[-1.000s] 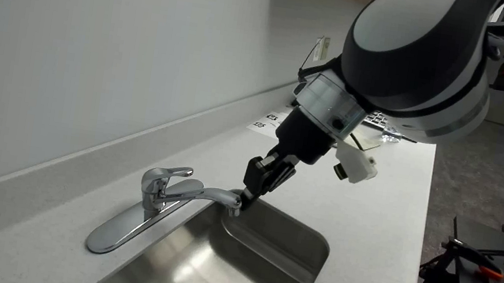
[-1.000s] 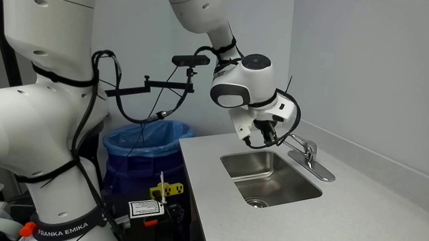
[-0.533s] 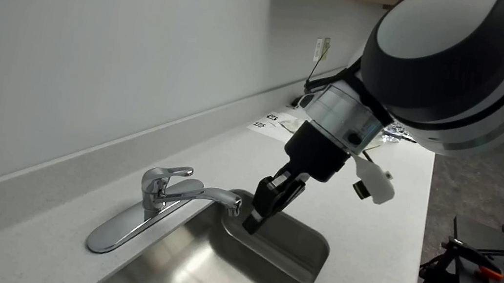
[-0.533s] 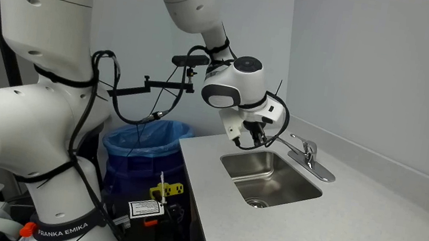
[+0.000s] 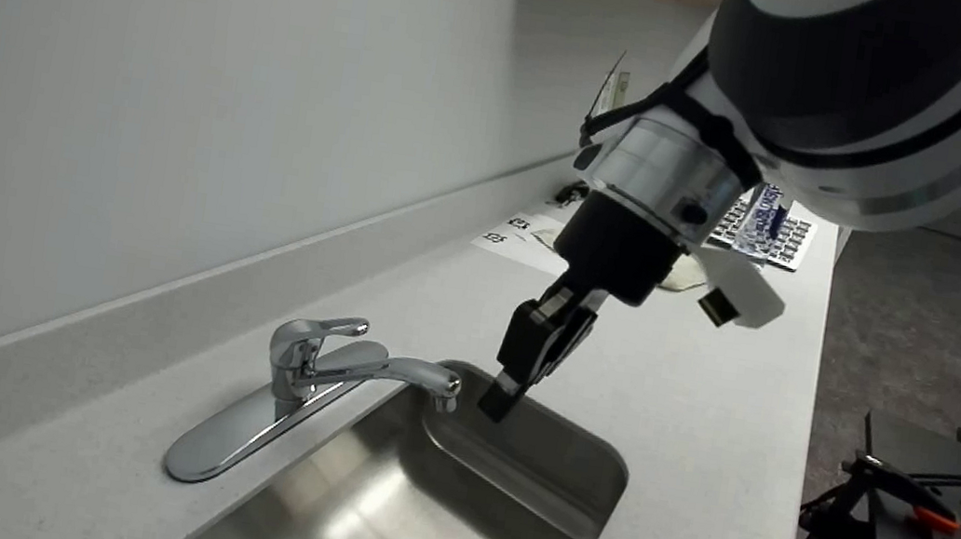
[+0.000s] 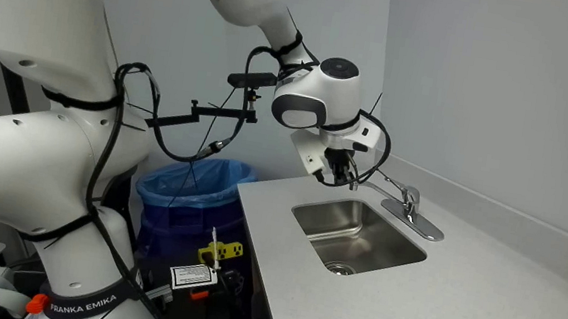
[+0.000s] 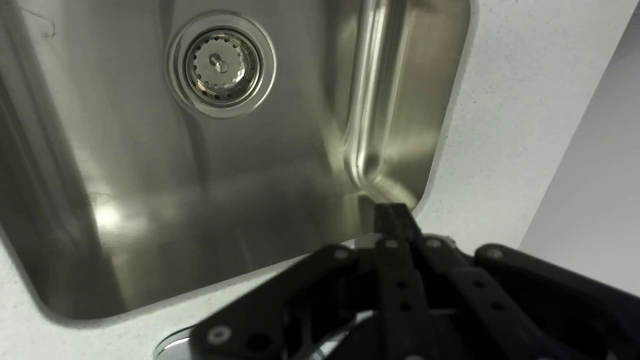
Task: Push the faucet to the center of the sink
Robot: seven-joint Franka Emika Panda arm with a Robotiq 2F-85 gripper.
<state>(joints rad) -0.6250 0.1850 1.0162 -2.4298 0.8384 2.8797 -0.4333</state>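
Spout (image 5: 419, 374): if I push its rounded chrome with my narrow fingertips (image 7: 385, 220), they could slide off the end, since smooth metal gives little hold. One hard shove could swing it past the middle of the sink (image 5: 410, 504), as I expect it to pivot freely on its base.
Lever (image 5: 341, 327): drifting too far past the sink's edge, I could knock it and start the water.
Sink wall (image 5: 530, 455): dipping too low could scrape my fingertips against it.
Faucet (image 5: 358, 373), from my gripper (image 5: 497, 404): near, not touching; in an exterior view a gap shows between us. The spout's tip lies between my fingertips and the sink's faucet-side edge.
Faucet: fixed beside the sink, spout reaching out over it.
Gripper: black, tilted, above the sink, fingers pressed together, nothing between them.
Drain (image 7: 220, 65): round strainer in the sink's floor; I take it as my guide to center.
Spout aim: whether it points there is hard to judge from these angles.
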